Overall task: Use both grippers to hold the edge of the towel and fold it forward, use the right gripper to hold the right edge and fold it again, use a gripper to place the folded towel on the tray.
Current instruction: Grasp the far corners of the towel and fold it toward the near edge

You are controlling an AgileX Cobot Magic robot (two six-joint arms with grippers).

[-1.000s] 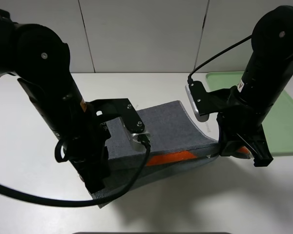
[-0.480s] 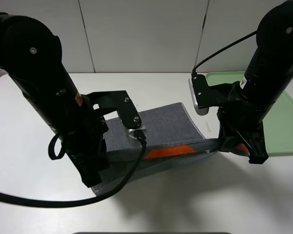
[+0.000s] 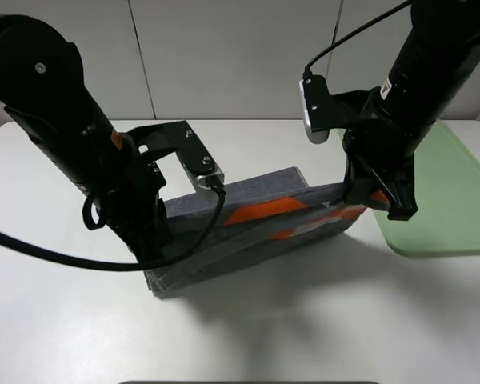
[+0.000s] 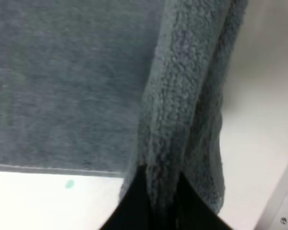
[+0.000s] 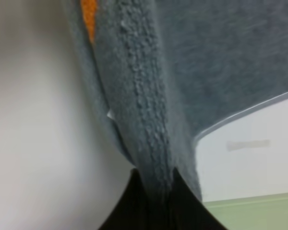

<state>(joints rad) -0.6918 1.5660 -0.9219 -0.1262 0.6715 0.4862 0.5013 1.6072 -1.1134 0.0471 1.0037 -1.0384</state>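
A: Where the wrist views close in, black fingers point(image 4: 134, 211) of the left gripper point(image 4: 159, 203) pinch terry; the right gripper point(image 5: 153, 201) is likewise clamped on the towel point(image 3: 256, 192).
B: Overhead view only: the orange-patched edge point(image 3: 264, 214) is held above the table point(image 3: 304, 336), and the tray point(image 3: 448, 200) lies just beside it.

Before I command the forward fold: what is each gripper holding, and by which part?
Both are shut on the towel, along its raised orange-patched edge: the left gripper pinches the left end, the right gripper the right end.
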